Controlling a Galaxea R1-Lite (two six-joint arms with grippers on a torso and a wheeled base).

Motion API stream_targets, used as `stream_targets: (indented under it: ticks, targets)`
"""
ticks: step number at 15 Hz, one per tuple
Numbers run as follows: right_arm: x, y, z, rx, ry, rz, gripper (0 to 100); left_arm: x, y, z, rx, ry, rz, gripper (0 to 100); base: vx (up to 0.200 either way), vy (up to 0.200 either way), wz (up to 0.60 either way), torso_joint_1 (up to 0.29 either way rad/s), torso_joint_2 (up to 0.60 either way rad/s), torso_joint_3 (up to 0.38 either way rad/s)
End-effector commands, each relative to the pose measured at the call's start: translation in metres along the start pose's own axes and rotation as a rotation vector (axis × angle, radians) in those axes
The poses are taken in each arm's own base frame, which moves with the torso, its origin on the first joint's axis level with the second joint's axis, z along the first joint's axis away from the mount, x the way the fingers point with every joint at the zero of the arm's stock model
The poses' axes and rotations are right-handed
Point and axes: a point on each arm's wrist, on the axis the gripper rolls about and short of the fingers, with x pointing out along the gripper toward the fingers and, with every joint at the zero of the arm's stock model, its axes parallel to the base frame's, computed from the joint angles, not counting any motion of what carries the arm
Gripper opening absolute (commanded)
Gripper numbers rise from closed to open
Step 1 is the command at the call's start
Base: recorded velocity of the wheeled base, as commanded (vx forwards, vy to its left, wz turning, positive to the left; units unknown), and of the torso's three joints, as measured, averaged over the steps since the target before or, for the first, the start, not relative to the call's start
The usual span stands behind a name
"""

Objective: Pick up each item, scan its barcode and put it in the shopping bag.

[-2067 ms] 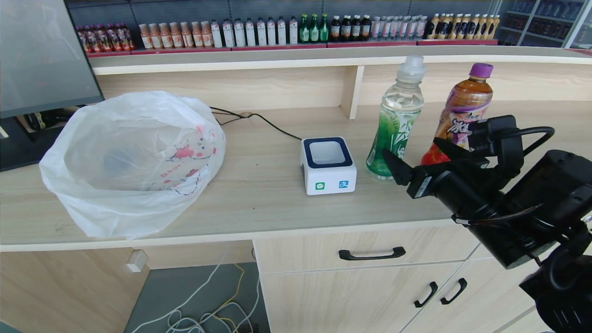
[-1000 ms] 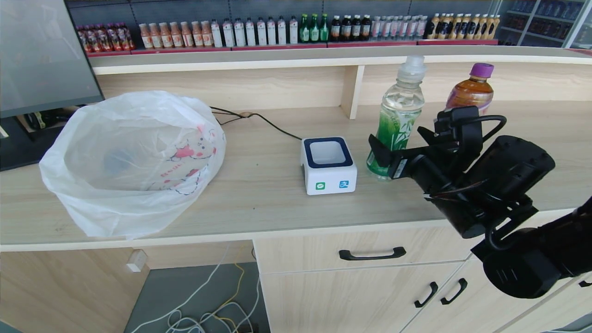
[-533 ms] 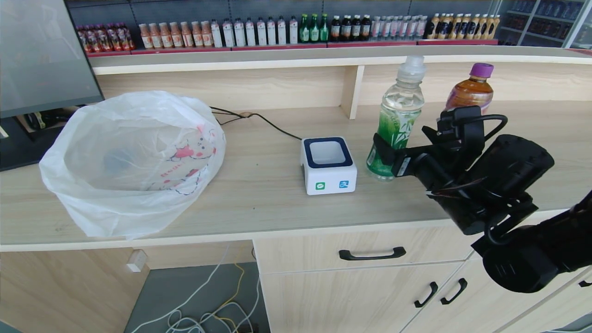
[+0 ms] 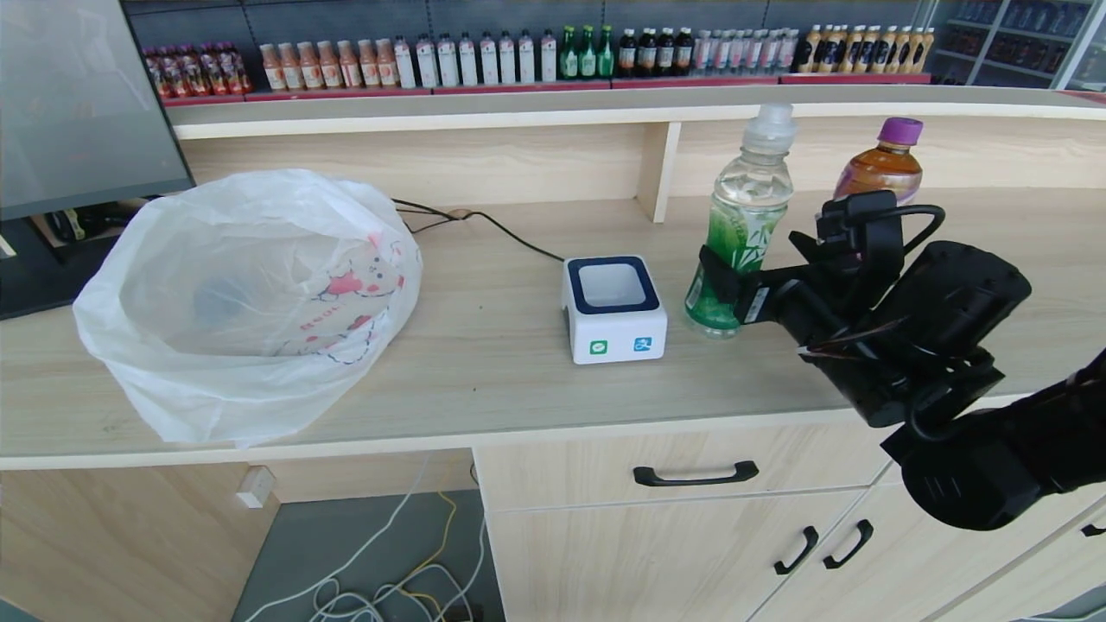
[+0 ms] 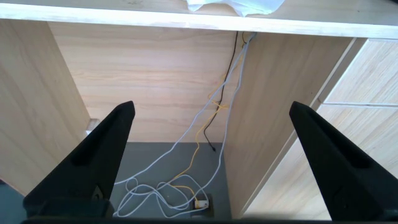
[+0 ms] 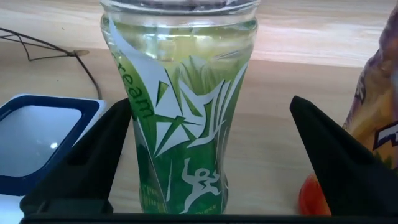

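Note:
A clear bottle with a green label (image 4: 745, 212) stands upright on the wooden counter (image 4: 484, 363), just right of the white barcode scanner (image 4: 612, 307). My right gripper (image 4: 750, 263) is open, its fingers on either side of the bottle's lower half. In the right wrist view the bottle (image 6: 180, 124) stands between the two dark fingers (image 6: 81, 168), with the scanner (image 6: 37, 137) beside it. Behind that gripper stands a brown tea bottle with a purple cap (image 4: 883, 164). The white shopping bag (image 4: 242, 294) sits open at the counter's left. My left gripper (image 5: 211, 162) hangs open in front of the counter.
A black cable (image 4: 484, 220) runs from the scanner to the back of the counter. A dark monitor (image 4: 78, 95) stands at far left. Drawers with black handles (image 4: 696, 473) sit under the counter, and loose wires (image 5: 186, 186) lie on the floor. Shelves of bottles (image 4: 536, 56) line the back.
My right gripper moved left to the green-labelled bottle, and its open fingers now straddle it. The bottles, scanner and bag have not moved.

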Motion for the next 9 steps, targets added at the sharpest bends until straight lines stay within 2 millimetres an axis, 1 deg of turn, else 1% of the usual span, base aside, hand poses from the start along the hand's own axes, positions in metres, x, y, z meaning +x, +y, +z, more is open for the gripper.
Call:
stream_targets:
  ticks: [1, 6, 9]
  targets:
    - [0.0029, 0.0031, 0.0069, 0.006, -0.022, 0.007, 100, 0.0, 0.0, 0.0, 0.0, 0.0, -0.001, 100, 0.0, 0.0, 0.0, 0.0, 0.0, 0.0]
    - [0.005, 0.0082, 0.0056, 0.004, 0.011, 0.031, 100, 0.0, 0.0, 0.0, 0.0, 0.0, 0.0, 100, 0.0, 0.0, 0.0, 0.0, 0.0, 0.0]
    - [0.0107, 0.0088, 0.0097, 0.004, 0.012, 0.031, 100, 0.0, 0.0, 0.0, 0.0, 0.0, 0.0, 100, 0.0, 0.0, 0.0, 0.0, 0.0, 0.0]
